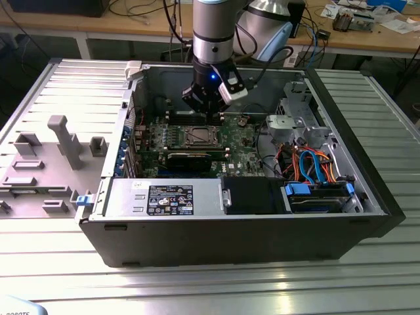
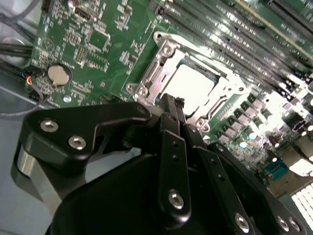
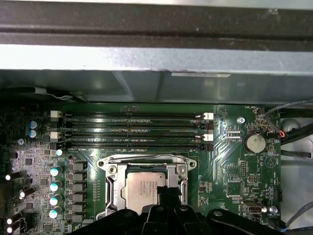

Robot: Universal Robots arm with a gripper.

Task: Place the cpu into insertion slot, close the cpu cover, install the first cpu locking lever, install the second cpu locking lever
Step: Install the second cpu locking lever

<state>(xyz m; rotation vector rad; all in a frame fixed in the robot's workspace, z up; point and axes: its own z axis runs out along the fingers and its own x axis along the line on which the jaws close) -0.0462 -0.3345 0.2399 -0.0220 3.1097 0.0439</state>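
my claw [image 2: 172, 105] hangs with its fingers pressed together, pinching nothing, just above the cpu [image 3: 146, 190] lying in the socket under the lowered cpu cover [image 3: 113, 188], so a skewed push could scrape its lid.

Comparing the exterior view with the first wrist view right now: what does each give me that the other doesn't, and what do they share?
Exterior view alone: the whole open computer case on the metal table, the power supply, the drive cage with blue and orange cables, and the arm's wrist above the board.

First wrist view alone: the coin cell battery and the empty memory slots up close, with the cpu cover framing the cpu.

Both: the green motherboard, the cpu socket and the gripper poised over it.
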